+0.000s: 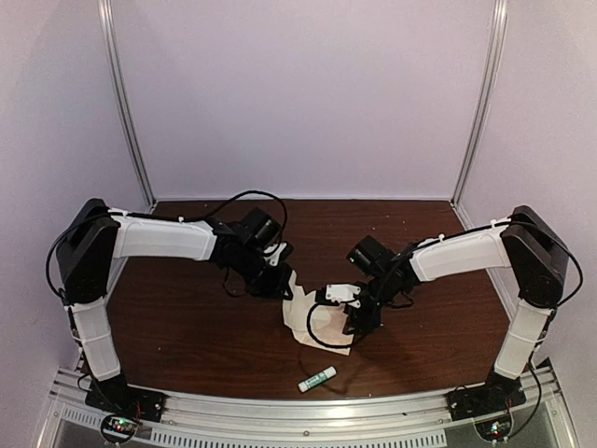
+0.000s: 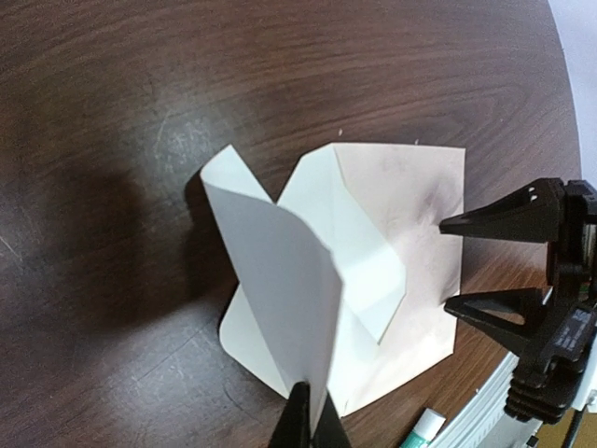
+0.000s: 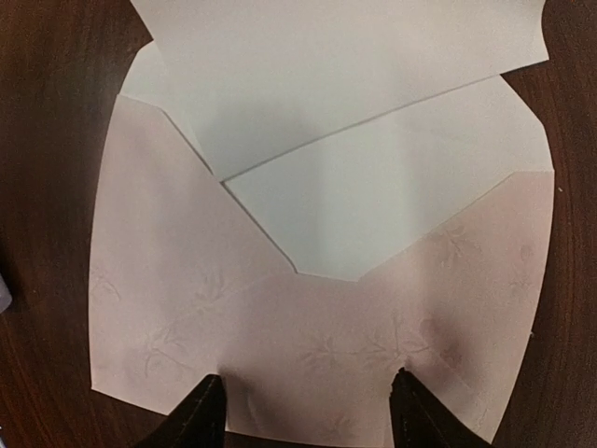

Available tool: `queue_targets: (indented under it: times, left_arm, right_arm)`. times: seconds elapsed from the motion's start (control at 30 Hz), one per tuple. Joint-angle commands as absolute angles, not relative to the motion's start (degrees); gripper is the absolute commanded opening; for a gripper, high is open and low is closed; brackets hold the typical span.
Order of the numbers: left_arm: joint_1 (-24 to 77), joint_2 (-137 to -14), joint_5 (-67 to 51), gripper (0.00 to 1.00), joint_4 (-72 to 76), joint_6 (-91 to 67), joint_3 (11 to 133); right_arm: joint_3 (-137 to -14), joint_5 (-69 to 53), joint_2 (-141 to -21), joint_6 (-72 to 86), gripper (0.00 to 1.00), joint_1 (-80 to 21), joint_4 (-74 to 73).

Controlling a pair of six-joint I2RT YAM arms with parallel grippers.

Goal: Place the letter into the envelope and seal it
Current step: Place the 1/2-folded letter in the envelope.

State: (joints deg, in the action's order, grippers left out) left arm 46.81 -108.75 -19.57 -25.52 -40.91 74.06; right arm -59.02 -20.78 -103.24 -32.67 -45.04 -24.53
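Here, pinched the letter (image 2: 280, 280), a smooth pale sheet bowed upright with one crease, tight in the left gripper (image 2: 312, 420). Pressed the envelope (image 3: 326, 345), pinkish-cream paper faintly embossed with flowers, pointed flap open, flat under the right gripper (image 3: 306, 387), fingers spread wide, clasping nothing. Noted a green-and-white glue stick (image 1: 317, 378) near that claw, base side, on the dark wood-grain table (image 2: 112, 93).
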Motion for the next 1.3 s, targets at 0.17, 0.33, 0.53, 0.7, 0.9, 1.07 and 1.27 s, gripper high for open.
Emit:
queue_targets:
  times: [0.17, 0.33, 0.53, 0.7, 0.9, 1.07, 1.27]
  left_arm:
    - [46.5, -110.4, -20.7, 0.00, -24.2, -37.1, 73.5]
    - [46.2, -110.2, -17.2, 0.00, -21.1, -34.6, 74.6]
    - [45.4, -110.5, -15.8, 0.00, -21.9, -32.0, 74.8]
    - [45.3, -110.2, -16.3, 0.00, -22.0, -30.6, 73.3]
    - [45.3, -110.0, -19.3, 0.00, -19.5, -32.4, 71.9]
    - [45.3, -110.3, -24.2, 0.00, -13.9, -38.0, 69.2]
    - [45.3, -109.3, -23.4, 0.00, -10.0, -39.4, 67.3]
  right_arm:
    - [-56.6, -17.5, -106.3, -31.3, 0.61, -45.3, -26.3]
    - [-56.6, -17.7, -106.2, -31.2, 0.61, -45.3, -26.4]
    - [-56.3, -17.5, -106.2, -31.3, 0.62, -45.3, -26.5]
    - [-56.9, -18.0, -107.0, -31.0, 0.62, -45.3, -26.8]
    - [-57.3, -17.9, -107.7, -30.5, 0.62, -45.3, -26.9]
    - [-57.4, -17.7, -108.4, -30.0, 0.62, -45.2, -26.9]
    - [-57.7, -17.8, -107.9, -29.8, 0.61, -45.2, -27.4]
